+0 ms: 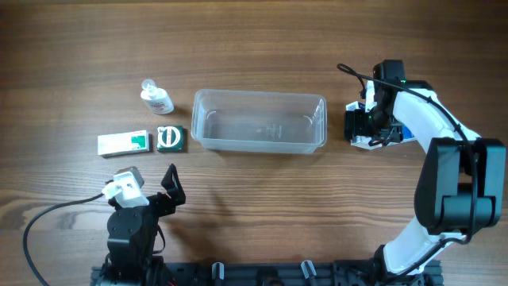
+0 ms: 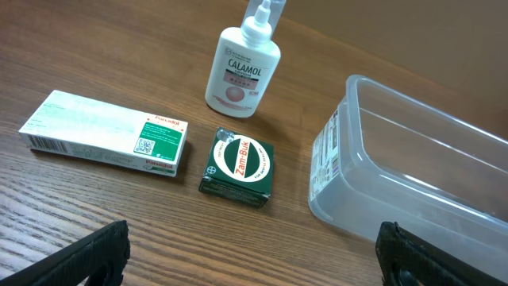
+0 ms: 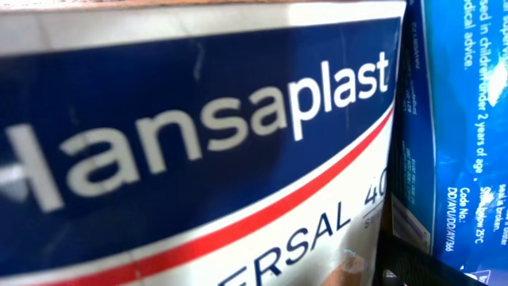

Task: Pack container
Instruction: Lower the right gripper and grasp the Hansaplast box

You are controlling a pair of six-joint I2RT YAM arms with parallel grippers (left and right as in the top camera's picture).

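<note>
Your left gripper [image 2: 254, 258] was spread wide, near-left of the container [image 1: 259, 145], which stood mid-table [image 1: 254, 48]. Zam-Buk box [image 2: 238, 165] and white box [image 2: 103, 133] lay left of the container, bottle [image 2: 242, 67] beyond them. Right gripper [image 1: 367, 127] was right of the container, at a Hansaplast box [image 3: 198, 143]; its jaws were open.

One container [image 1: 259, 119], one bottle [image 1: 156, 98], four small boxes [image 1: 123, 143].
</note>
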